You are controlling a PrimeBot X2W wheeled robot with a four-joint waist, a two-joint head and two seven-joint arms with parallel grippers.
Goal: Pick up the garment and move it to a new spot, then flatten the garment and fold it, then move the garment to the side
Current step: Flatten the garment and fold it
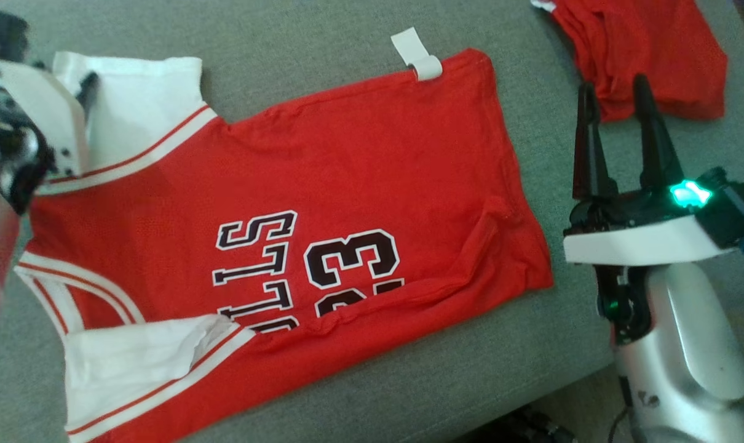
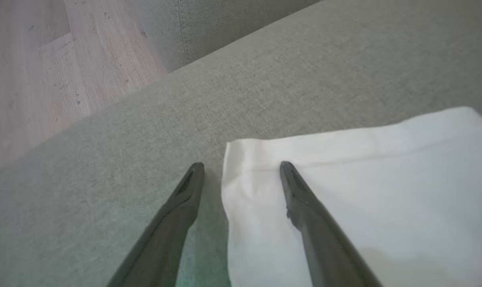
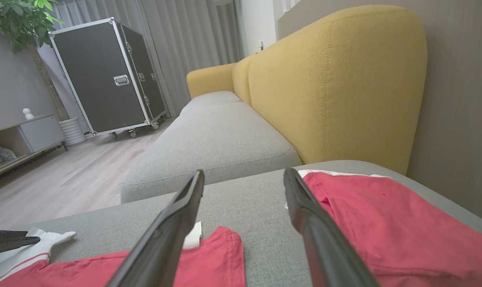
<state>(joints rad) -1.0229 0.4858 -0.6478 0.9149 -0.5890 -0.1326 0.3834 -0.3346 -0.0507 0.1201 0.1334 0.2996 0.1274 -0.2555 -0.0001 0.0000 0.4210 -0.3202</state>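
Beside jersey, right arm level, jaws apart

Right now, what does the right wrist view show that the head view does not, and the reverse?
Right wrist view adds the room: a yellow sofa back, a black wheeled case, a potted plant and wood floor. Head view adds the black lettering and number on the shirt. Both take in the red jersey, the second red garment, the grey cushion and the open right gripper.
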